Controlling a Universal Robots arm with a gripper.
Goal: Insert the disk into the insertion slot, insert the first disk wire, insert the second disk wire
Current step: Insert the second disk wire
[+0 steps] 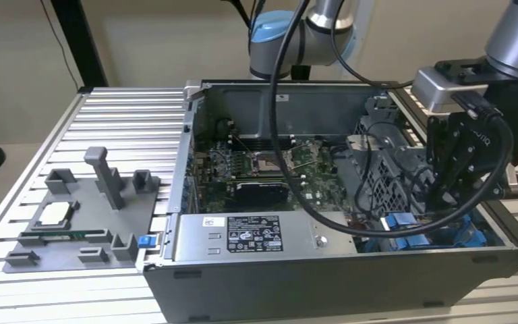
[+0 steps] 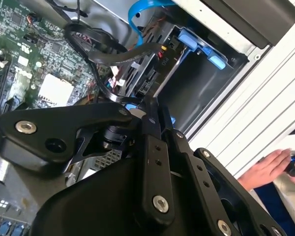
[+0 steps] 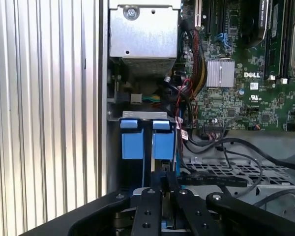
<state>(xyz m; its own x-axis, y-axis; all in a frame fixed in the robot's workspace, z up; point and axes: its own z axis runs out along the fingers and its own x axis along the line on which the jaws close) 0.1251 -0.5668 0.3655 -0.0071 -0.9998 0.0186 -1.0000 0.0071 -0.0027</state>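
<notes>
The gripper (image 1: 448, 196) is hanging at the exterior view's right, over the blue-railed insertion slot (image 1: 412, 229) in the open computer case (image 1: 331, 270). In the first wrist view its fingers (image 3: 160, 196) are sitting nearly together above two blue tabs (image 3: 132, 142); whether they are pinching anything, I cannot tell. One person's hand (image 2: 265, 167) is showing at the second wrist view's lower right.
</notes>
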